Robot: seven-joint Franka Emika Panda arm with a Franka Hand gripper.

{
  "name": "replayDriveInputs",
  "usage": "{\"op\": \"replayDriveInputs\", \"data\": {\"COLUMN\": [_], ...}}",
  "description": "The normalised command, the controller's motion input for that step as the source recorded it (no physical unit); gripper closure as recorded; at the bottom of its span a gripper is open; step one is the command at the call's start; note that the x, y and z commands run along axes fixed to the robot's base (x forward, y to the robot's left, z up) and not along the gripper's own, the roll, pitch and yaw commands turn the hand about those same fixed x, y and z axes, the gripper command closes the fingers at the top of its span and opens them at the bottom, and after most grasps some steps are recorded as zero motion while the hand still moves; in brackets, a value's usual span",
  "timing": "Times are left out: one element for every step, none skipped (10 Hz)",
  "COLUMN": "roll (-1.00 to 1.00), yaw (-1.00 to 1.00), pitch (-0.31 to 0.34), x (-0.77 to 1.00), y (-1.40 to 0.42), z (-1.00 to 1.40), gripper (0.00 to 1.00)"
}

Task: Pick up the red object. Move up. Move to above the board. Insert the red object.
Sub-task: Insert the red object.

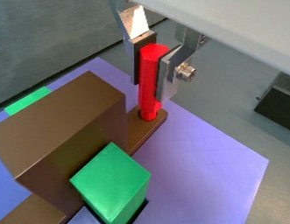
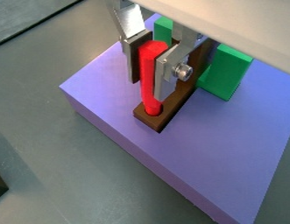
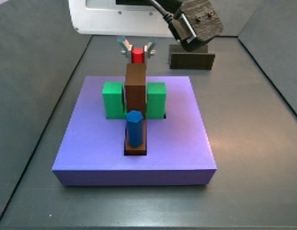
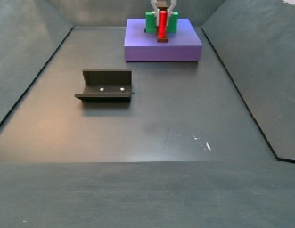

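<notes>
In a side view the blue peg (image 3: 135, 128) stands upright in the near end of the board (image 3: 136, 94), which lies along the purple slab (image 3: 175, 144) between green blocks (image 3: 113, 100). At the far, darker end the red object (image 1: 152, 79) stands upright with its foot in a hole of the board, not yet seated, in both wrist views. The gripper (image 1: 155, 61) is right over it, its jaws pinching the upper part of the stick between the silver plates. The stick looks stiff, light and smooth, so a high, square hold seems right; any tilt could jam it. Beyond the slab, the fixture (image 3: 193, 59) stands on the floor.
</notes>
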Motion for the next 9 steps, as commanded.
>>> {"op": "replayDriveInputs", "data": {"roll": [-0.04,-0.04,-0.07,-0.05,-0.03,-0.03,-0.05,-0.10,-0.13], "yaw": [0.01,0.04,0.00,0.00,0.00,0.00,0.00,0.00,0.00], "pitch": [-0.019,-0.003,-0.003,-0.050,-0.136,-0.134,-0.139,-0.141,-0.147], "x": [0.00,0.04,0.10,0.09,0.10,0.06,0.05,0.11,0.13], "y": [-0.29,-0.35,-0.23,-0.08,0.00,0.11,0.19,0.31,0.29], "z": [-0.33,-0.24,-0.14,-0.29,-0.59,-0.59,-0.59,-0.60,-0.65], "gripper": [1.00,1.00,1.00,1.00,1.00,1.00,1.00,1.00,1.00]}}
